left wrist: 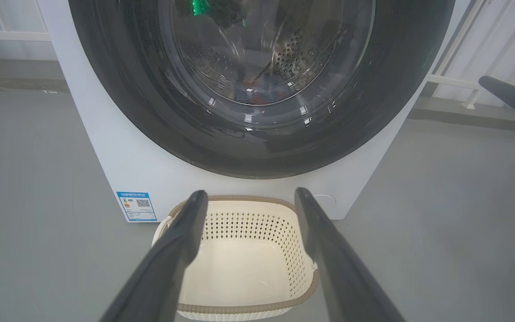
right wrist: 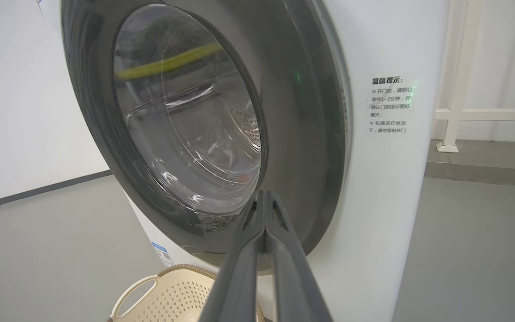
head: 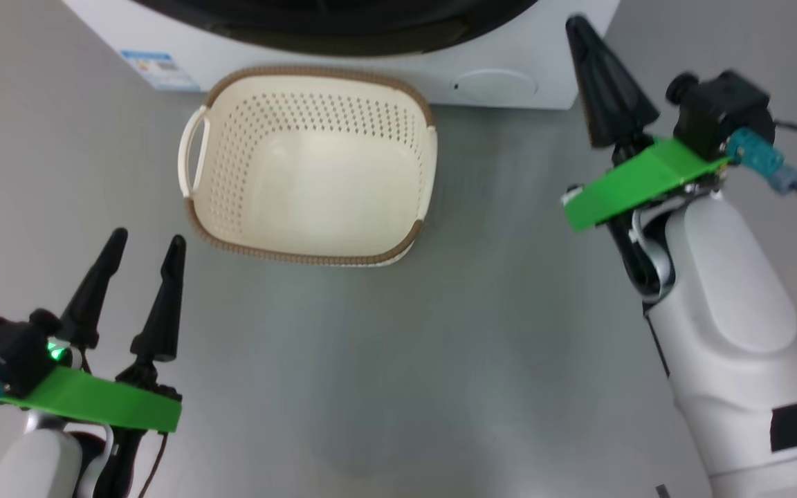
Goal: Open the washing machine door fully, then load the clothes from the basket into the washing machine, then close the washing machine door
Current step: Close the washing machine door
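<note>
I hold my left gripper [head: 148,240] spread wide and my right gripper [head: 575,28] pinched together, empty. The bare basket [head: 232,159] sits on the floor [head: 495,311] against the washing machine [head: 343,72]. Its door [left wrist: 262,67] is closed, with the clothes [left wrist: 253,94] seemingly inside.

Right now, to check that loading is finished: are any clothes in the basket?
No, the cream basket shows only its bare floor and perforated walls.

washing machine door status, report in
Left gripper open, right gripper shut, both empty. Washing machine door looks closed. Only the empty basket sits before it.
</note>
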Available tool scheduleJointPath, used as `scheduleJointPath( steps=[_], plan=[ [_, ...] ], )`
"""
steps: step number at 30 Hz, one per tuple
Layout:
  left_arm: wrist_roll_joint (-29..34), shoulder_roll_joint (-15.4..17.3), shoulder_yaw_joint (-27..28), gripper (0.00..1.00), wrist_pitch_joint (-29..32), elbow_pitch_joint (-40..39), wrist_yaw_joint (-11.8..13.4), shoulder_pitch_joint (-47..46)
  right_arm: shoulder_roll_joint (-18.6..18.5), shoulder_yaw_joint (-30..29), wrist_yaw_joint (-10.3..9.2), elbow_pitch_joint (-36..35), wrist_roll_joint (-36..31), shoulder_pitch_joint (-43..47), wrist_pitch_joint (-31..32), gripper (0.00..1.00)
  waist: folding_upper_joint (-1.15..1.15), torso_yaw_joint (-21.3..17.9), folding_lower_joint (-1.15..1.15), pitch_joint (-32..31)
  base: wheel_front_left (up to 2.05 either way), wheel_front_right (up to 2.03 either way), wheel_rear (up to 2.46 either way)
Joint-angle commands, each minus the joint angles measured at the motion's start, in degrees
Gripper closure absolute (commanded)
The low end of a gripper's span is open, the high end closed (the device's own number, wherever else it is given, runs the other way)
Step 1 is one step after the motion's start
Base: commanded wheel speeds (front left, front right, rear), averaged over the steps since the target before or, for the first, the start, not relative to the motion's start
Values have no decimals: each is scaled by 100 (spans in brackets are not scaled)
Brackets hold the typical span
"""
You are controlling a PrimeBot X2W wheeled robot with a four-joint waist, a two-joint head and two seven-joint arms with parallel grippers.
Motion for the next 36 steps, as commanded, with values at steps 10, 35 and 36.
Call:
scheduleJointPath(
  steps=[10,35,36],
  plan=[
    [256,254,440,0,-36,-38,-14,438,181,195,-35,-313,132,1022,-19,100,0,-685,0,-905,0,0,0],
    [749,-121,1156,0,-36,68,-14,1532,181,-221,-35,-655,174,2701,-19,0,0,-1203,0,-1974,0,0,0],
    [881,-191,1219,0,-36,111,-14,1607,181,-272,-35,-733,170,2847,-19,0,0,-1235,0,-2048,0,0,0]
  ],
)
